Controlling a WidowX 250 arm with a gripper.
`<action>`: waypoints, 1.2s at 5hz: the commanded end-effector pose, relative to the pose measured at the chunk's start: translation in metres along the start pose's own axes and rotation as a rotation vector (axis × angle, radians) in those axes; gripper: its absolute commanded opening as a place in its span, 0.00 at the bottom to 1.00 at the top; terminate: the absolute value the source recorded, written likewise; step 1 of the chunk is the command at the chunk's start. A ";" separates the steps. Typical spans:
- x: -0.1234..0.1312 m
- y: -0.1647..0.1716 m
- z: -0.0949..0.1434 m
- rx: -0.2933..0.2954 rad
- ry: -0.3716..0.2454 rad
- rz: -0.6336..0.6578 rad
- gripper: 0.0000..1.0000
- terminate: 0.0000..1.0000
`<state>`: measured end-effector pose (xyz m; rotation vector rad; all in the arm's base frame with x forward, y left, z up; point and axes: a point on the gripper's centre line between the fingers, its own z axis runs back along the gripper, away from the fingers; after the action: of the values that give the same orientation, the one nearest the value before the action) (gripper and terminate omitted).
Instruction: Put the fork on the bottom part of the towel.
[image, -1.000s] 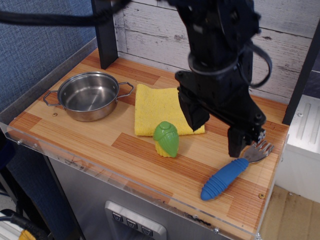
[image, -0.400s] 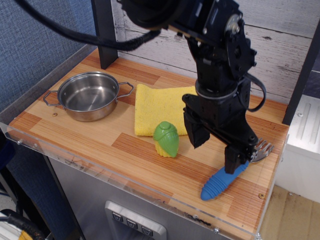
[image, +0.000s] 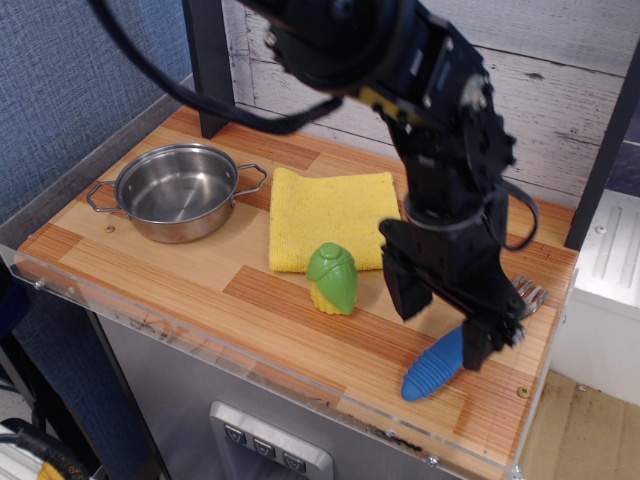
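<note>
The fork lies at the table's front right. Its blue ribbed handle (image: 431, 369) points toward the front edge, and its silver tines (image: 526, 294) show behind the arm. My gripper (image: 446, 320) is open and low over the handle's upper part. One finger (image: 404, 289) is left of the handle and the other (image: 483, 343) covers its middle. The jaws stand apart and I cannot tell if they touch the fork. The yellow towel (image: 325, 212) lies flat at the table's middle, to the left of the gripper.
A green-and-yellow plastic toy (image: 333, 277) stands just in front of the towel's front edge. A steel pot (image: 178, 190) sits at the left. The table's front edge (image: 260, 370) and right edge are close to the fork. A dark post (image: 208, 70) stands at the back left.
My gripper has come down and forward along the fork, from above the tines to low over the blue handle. The fork, towel, toy and pot have not moved.
</note>
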<state>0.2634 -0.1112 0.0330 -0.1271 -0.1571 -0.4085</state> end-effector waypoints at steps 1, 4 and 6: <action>0.009 -0.014 -0.010 -0.007 -0.017 -0.030 1.00 0.00; 0.008 -0.013 -0.010 0.032 -0.024 -0.016 0.00 0.00; 0.012 -0.009 0.011 0.063 -0.056 -0.019 0.00 0.00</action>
<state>0.2657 -0.1164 0.0310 -0.0645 -0.1707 -0.4142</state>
